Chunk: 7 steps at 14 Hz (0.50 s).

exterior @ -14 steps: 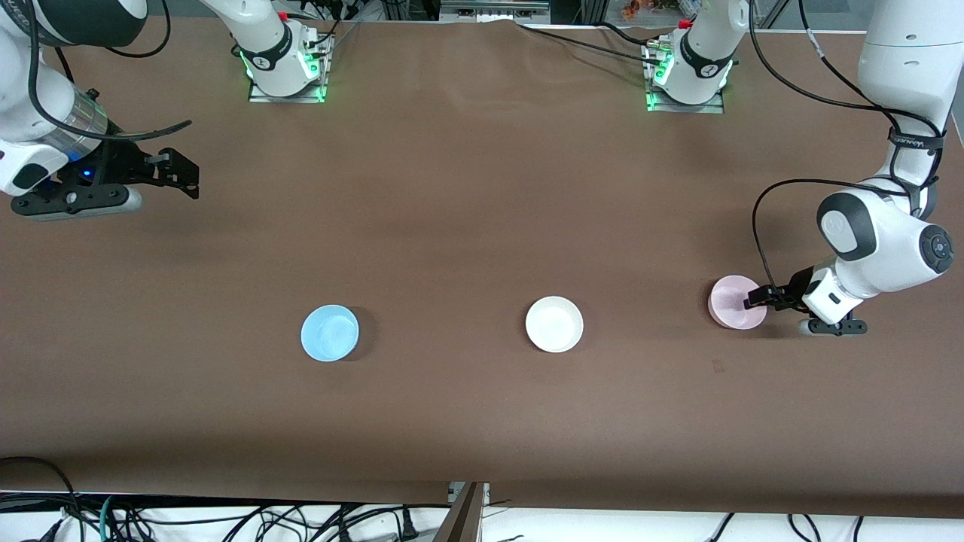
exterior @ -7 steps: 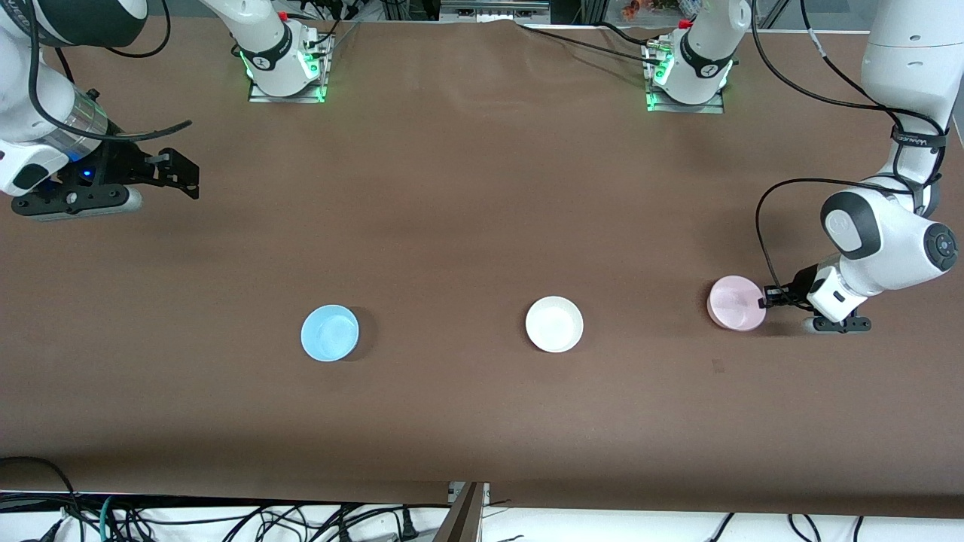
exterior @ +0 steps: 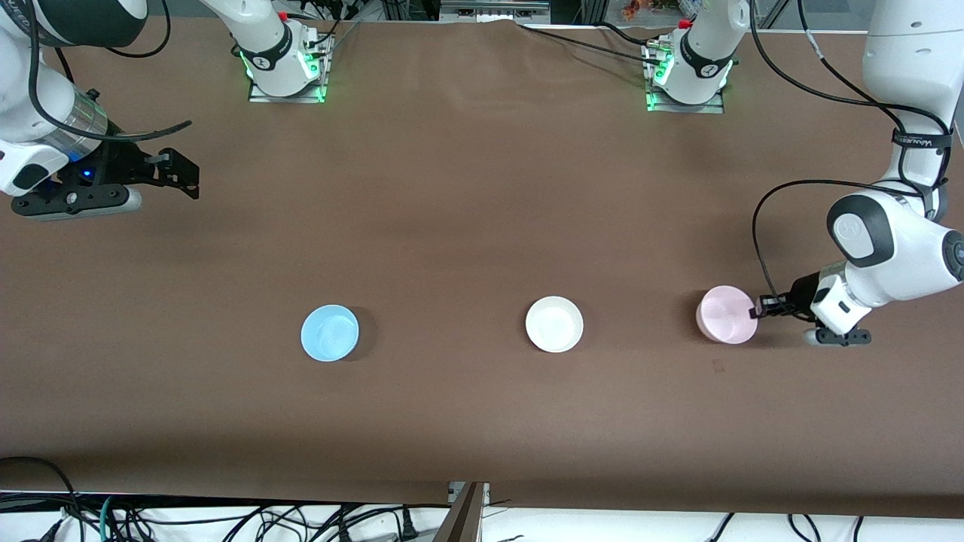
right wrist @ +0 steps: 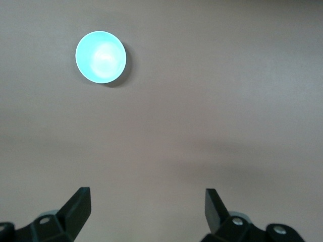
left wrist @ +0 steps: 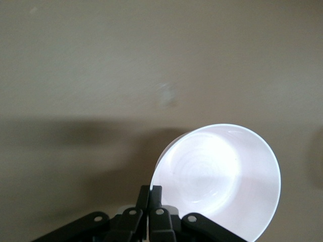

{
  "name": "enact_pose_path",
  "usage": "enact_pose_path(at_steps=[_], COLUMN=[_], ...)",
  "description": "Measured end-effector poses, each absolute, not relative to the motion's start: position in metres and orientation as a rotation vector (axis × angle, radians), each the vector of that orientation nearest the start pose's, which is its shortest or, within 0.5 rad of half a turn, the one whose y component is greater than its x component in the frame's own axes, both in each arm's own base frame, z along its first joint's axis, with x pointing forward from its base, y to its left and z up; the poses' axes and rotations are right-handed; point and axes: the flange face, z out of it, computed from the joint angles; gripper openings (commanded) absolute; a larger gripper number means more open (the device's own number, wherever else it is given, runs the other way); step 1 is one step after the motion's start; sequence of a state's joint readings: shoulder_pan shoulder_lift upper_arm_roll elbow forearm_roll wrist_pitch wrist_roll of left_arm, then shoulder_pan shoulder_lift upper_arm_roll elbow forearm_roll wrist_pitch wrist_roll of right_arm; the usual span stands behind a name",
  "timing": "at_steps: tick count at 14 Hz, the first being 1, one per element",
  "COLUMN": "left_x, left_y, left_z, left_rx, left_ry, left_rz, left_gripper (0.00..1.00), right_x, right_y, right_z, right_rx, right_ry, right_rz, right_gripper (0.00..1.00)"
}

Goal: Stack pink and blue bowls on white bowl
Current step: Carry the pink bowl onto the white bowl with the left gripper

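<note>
Left hand: closed on the rim of the pink bowl, at the edge toward the left arm's end of the counter; fingers pinched on the rim in the wrist view.
Pink bowl: tilted; cannot tell if it is off the counter.
Right hand: open, empty, waits above the counter at the right arm's end.
White bowl: upright on the counter, mid-row, well apart from both others.
Blue bowl: upright on the counter, toward the right arm's end of the row.
</note>
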State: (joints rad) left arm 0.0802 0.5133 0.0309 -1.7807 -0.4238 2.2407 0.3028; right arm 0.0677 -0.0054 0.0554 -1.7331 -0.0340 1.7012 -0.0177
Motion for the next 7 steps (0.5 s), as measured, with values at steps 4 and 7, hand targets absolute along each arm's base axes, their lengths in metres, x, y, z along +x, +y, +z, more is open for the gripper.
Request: enact_pose_path(at_steps=[4,7], left_x=[0.676,0.675], left_y=[-0.083,-0.181], left_z=[0.31,0.314], left_rx=[-3.489,-3.499], left_ry=[-0.231,-0.365], left_rz=[-0.036,0.035], left_gripper=[0.0,0.0], right_x=[0.554,0.554], right_y=[0.065,0.065], right_z=[0.562,0.562], right_rx=[-3.168,-3.168], right_ry=[-0.23,-0.229], right_rz=[0.039,0.04], right_gripper=[1.0,1.0])
